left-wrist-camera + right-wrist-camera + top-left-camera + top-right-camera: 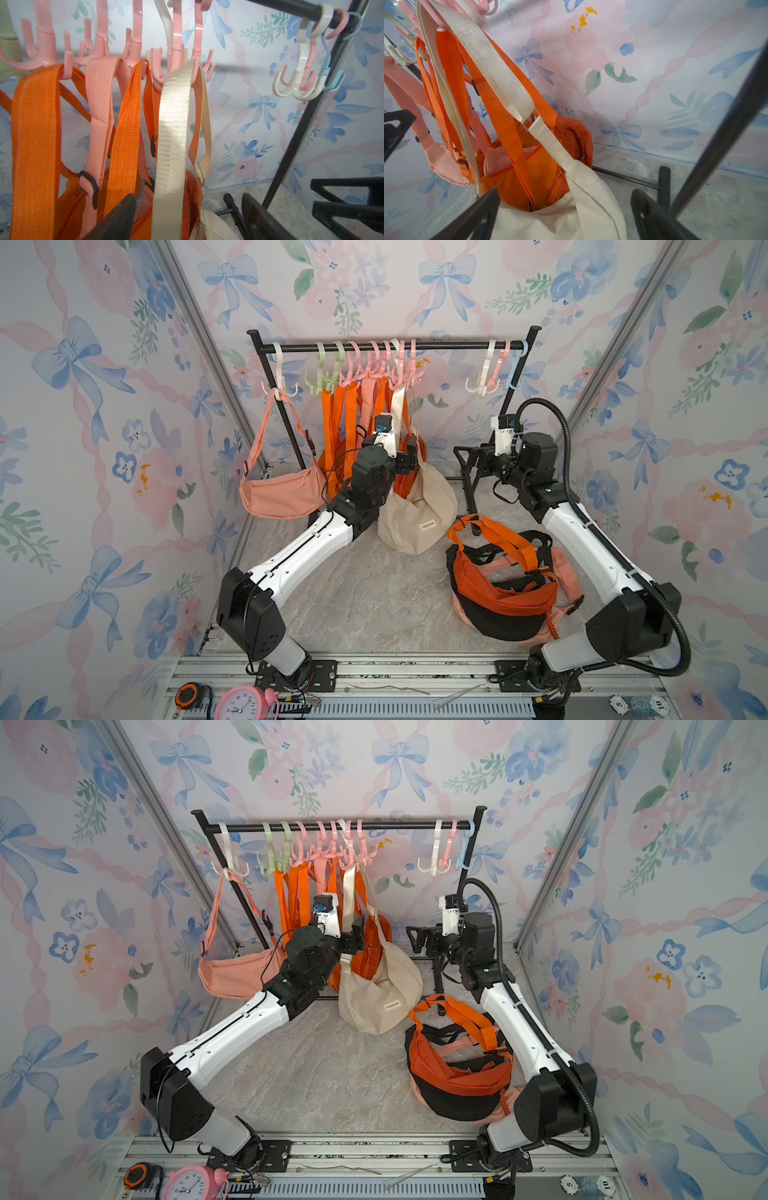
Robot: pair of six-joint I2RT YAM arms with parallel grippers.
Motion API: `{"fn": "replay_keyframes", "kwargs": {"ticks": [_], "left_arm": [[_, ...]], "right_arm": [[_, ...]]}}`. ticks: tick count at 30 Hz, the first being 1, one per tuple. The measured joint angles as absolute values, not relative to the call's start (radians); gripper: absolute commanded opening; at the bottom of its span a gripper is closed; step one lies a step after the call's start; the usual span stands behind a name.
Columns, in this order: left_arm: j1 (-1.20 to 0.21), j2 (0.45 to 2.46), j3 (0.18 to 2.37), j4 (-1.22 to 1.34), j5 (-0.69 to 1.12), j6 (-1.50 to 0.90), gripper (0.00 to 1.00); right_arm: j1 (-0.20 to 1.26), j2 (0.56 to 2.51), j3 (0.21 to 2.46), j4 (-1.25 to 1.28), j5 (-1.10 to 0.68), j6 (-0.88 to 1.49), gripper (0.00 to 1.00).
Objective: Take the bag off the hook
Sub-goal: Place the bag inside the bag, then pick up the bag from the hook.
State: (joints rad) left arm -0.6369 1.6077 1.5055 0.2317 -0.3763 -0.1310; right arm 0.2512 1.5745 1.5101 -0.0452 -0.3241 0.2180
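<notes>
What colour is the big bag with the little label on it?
The bag is cream, clearest in a top view.

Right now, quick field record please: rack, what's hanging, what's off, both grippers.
rack: black rail carrying coloured hooks
hanging: peach bag on a white hook; orange bags; cream bag
unused: three empty hooks at one end of the rail
off the rack: pile of bags on the table
left gripper: open, cream strap between its jaws, not clamped
right gripper: open, holds nothing
</notes>
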Motion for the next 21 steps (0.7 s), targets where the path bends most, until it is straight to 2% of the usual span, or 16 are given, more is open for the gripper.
{"fn": "replay_keyframes", "kwargs": {"ticks": [4, 6, 9, 13, 14, 21], "left_arm": [[-0.615, 1.762, 1.683, 0.165, -0.369, -0.111, 0.74], [-0.609, 1.835, 1.763, 0.138, -0.375, -0.1, 0.67], [-0.604, 1.895, 1.802, 0.116, -0.39, -0.079, 0.4], [-0.598, 1.905, 1.792, 0.109, -0.408, -0.055, 0.14], [-0.596, 1.9, 1.783, 0.119, -0.408, -0.055, 0.01], [-0.595, 1.837, 1.716, 0.152, -0.407, -0.033, 0.0]], "right_arm": [[0.253, 1.766, 1.72, -0.029, -0.387, 0.216, 1.0], [0.253, 1.845, 1.811, -0.029, -0.429, 0.216, 0.99], [0.258, 1.949, 1.937, -0.032, -0.495, 0.213, 0.99], [0.262, 2.036, 2.03, -0.031, -0.569, 0.214, 0.98], [0.263, 2.051, 2.046, -0.032, -0.584, 0.216, 0.98], [0.271, 2.121, 2.137, -0.025, -0.657, 0.232, 0.98]]}}
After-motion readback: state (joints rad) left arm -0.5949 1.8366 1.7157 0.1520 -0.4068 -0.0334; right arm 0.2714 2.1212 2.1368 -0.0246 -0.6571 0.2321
